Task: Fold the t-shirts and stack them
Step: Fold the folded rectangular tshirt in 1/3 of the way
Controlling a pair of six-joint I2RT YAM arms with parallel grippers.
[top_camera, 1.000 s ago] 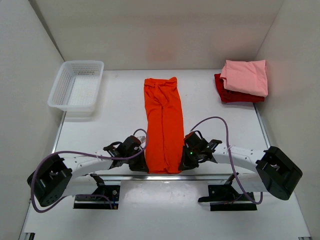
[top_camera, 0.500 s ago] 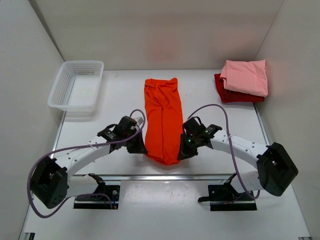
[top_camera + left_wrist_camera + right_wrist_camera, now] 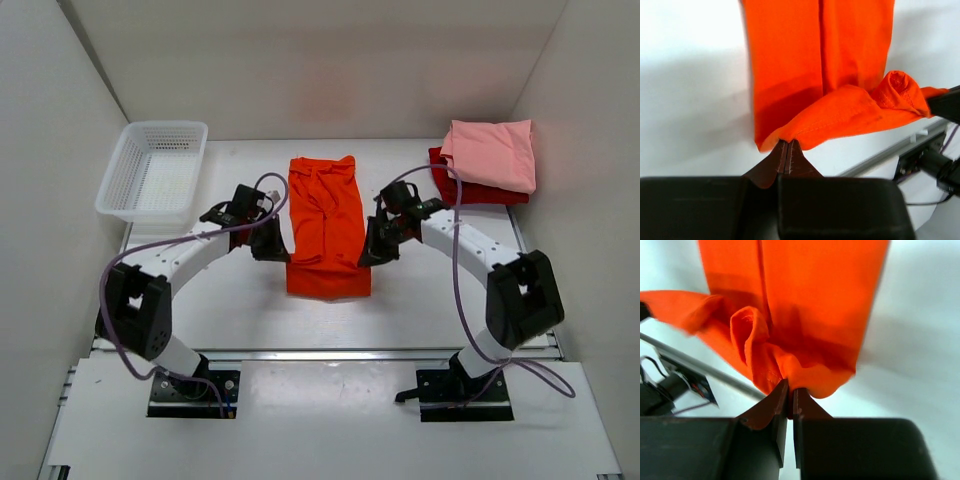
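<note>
The bright orange t-shirt (image 3: 328,225) lies as a narrow strip in the middle of the table, its near end lifted and carried back over the rest. My left gripper (image 3: 277,256) is shut on the shirt's left hem corner (image 3: 785,136). My right gripper (image 3: 371,254) is shut on the right hem corner (image 3: 790,380). The hem sags between them, seen in both wrist views. The light pink t-shirt (image 3: 490,153) lies folded on the dark red t-shirt (image 3: 462,190) at the back right.
A white plastic mesh basket (image 3: 154,174) stands at the back left. White walls close in the left, back and right sides. A metal rail (image 3: 330,352) runs along the table's near edge.
Both grippers have moved away from the near edge toward the back, carrying the shirt's near hem up and over the strip, so the shirt looks shorter.
</note>
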